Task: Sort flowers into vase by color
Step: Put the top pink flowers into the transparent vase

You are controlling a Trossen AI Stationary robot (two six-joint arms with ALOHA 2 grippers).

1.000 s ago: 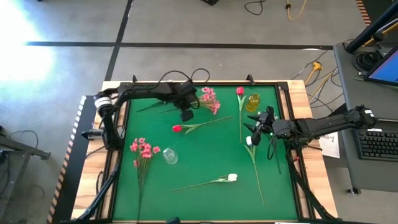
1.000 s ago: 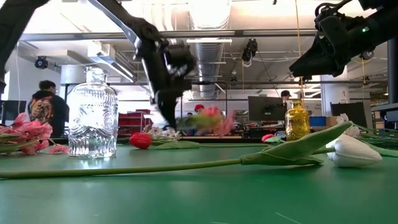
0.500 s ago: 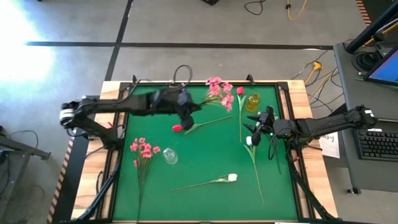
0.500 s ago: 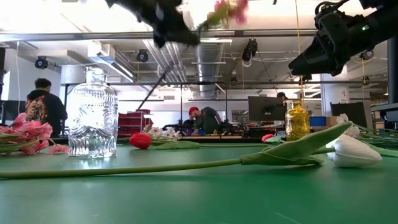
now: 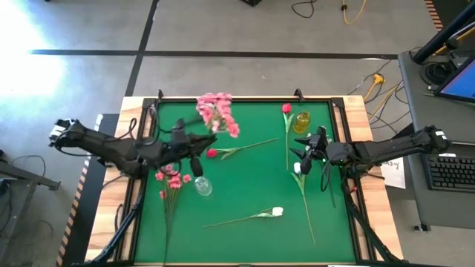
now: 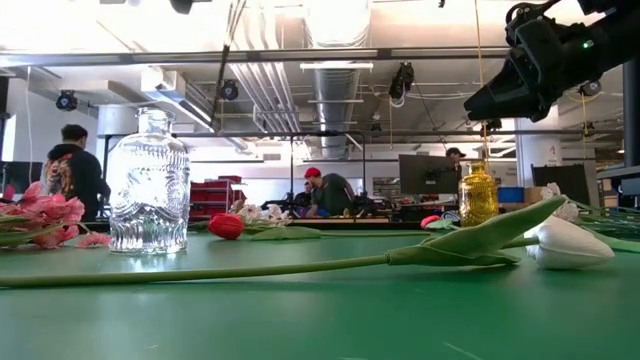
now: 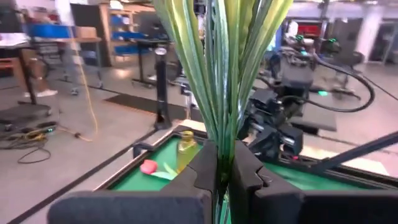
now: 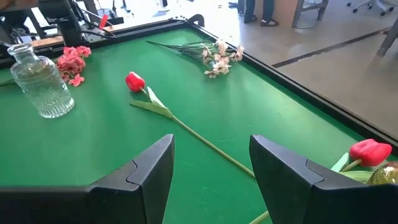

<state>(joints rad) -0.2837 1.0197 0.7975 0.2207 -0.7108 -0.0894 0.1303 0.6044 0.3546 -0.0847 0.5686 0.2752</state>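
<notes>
The left gripper (image 5: 194,142) is lifted above the green table (image 5: 245,193), its fingers (image 7: 205,168) pinched tight on the green stems of a pink blossom spray (image 5: 217,113); in the left wrist view the stems and narrow leaves rise as a dense bundle straight out of the closed jaws, and from above the pink heads fan out over the far left part of the table.

A second pink spray (image 5: 172,178) lies flat near the left edge, just beside a clear glass bottle vase (image 5: 202,185) with a ribbed body and a short neck; a red tulip (image 5: 212,153) lies near the middle, its long stem and two leaves pointing mainly to the right.

Another red tulip (image 5: 286,109) lies beside a small yellow glass vase (image 5: 301,121) at the far right; a white tulip (image 5: 277,212) rests toward the near side, its thin stem trailing left; a small white-blossom spray (image 8: 217,55) lies along the far edge, its pale blooms clustered at one end.

The right gripper (image 5: 300,157) hovers over the right part of the table with its fingers apart and nothing between them; a white bloom (image 5: 297,169) on a long stem lies just under it.
</notes>
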